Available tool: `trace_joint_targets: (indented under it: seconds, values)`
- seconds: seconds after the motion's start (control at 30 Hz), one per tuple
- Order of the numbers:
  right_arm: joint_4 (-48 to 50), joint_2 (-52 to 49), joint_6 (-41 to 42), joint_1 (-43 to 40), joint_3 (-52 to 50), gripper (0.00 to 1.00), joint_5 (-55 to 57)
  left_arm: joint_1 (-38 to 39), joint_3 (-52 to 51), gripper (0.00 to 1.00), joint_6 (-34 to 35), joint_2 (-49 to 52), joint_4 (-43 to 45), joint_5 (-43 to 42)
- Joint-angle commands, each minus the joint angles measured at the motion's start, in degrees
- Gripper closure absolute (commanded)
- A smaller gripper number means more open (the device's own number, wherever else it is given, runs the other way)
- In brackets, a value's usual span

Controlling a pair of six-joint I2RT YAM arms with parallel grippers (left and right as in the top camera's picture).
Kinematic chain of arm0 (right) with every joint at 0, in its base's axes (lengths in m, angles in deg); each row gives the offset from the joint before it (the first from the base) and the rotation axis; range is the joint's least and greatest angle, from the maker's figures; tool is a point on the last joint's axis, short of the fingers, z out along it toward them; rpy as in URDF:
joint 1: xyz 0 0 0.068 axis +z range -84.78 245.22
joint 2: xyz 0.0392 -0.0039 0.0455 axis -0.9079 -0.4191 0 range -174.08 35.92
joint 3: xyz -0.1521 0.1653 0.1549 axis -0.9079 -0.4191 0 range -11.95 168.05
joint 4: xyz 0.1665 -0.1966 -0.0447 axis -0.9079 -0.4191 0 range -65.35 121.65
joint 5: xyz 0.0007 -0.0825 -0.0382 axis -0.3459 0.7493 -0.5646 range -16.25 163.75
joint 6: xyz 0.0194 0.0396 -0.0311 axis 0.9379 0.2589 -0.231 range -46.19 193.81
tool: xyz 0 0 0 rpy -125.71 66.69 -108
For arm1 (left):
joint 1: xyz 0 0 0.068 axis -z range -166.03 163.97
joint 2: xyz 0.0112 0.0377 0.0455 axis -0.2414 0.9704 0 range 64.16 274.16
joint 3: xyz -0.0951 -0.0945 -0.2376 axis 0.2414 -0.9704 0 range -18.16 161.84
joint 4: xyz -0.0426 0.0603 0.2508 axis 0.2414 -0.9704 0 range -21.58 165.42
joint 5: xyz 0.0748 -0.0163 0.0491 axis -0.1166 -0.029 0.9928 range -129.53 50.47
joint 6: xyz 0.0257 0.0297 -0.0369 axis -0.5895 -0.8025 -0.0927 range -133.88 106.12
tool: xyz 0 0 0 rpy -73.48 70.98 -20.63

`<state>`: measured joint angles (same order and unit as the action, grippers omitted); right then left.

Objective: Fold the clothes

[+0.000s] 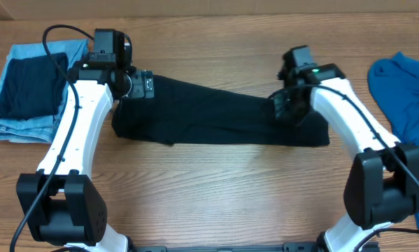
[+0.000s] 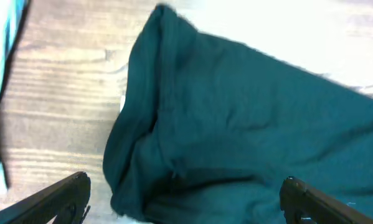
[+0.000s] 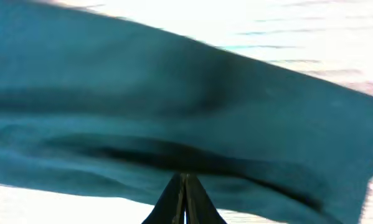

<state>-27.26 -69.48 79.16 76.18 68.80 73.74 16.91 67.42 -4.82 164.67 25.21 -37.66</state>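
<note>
Black fabric is filling the middle of the wooden table: one black T-shirt, lying as a long, rumpled band across the boards. Two arms are working it, each carrying one gripper, so two grippers in all. Beyond the shirt's left end, one folded pile of light denim is sitting with one dark cloth resting on top. Well apart from the shirt's right end, one bright blue garment is spreading out toward the table's edge.

Over at the shirt's left end, the left gripper is hanging right above the far corner of the cloth. Its jaws are standing as wide as they go and are holding nothing. In the left wrist view its two fingers are straddling the bunched end of the shirt, one on each side of it. I cannot tell whether either finger is touching the fabric.

At the shirt's right end, the right gripper is hanging above the cloth. The right wrist view is showing its fingers pressed together with no gap between them. Their tips are above a dark fold of the shirt and holding nothing.
</note>
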Motion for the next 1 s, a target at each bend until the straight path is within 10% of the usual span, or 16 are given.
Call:
trace_joint_targets:
  seconds: [0.0,0.13,0.27,0.43,0.8,0.97]
  values:
    - [-0.2,0.39,2.58,-6.29,-0.02,0.96,-1.36,-0.31,0.92,0.0,0.37,-0.87,1.79,-1.73]
    - [0.28,0.39,1.77,-10.45,-0.13,0.96,-5.81,-0.28,0.94,0.0,-3.76,-0.9,1.95,-8.57]
    - [2.08,0.26,1.22,-11.41,-0.13,0.96,-5.66,3.34,0.85,0.27,-17.73,-0.87,-2.49,-15.39]
    - [3.28,-0.5,0.22,-11.41,-0.13,0.96,-5.64,14.58,0.63,0.96,-19.12,-0.74,-11.43,2.71]
    - [3.85,-0.5,0.22,-11.41,-0.13,0.96,-5.64,22.38,-17.09,0.96,-31.19,-0.74,-3.23,4.37]
    - [4.0,-0.5,0.24,-11.41,-0.13,0.96,-5.66,22.38,-20.22,0.7,-31.85,-0.74,1.11,8.0]
